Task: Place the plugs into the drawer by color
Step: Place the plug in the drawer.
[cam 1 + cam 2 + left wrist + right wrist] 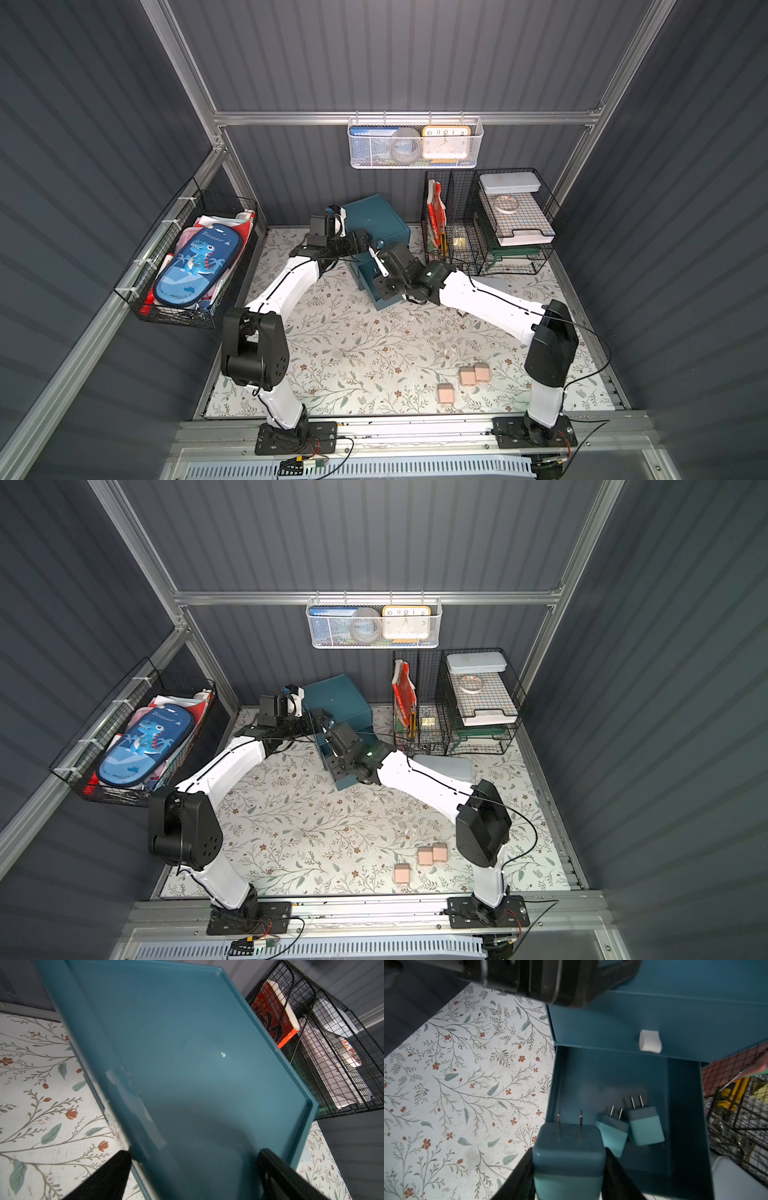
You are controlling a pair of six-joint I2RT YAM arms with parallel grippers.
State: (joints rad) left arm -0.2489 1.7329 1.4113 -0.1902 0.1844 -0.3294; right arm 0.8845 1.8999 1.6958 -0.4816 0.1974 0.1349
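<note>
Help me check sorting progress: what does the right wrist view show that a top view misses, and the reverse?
Only the right wrist view: a two-tone blue-teal plastic plug clamped in the jaws of the right gripper, and two matching plugs lying in the pulled-out drawer. Only a top view: three peach pink plugs loose on the floral-patterned table cover. Both: the dark teal drawer cabinet and that floral cover.

Clearance at the open drawer point(591, 1080)
Floor bare at the back and the mat-side half; two blue plugs point(644, 1128) lie together nearer the rack-side wall, a third blue plug point(566, 1157) hangs over the front corner. Left arm point(332, 245) overhangs the cabinet point(374, 216) top; wire rack point(453, 232) just beside; mat point(353, 353) centre open.
</note>
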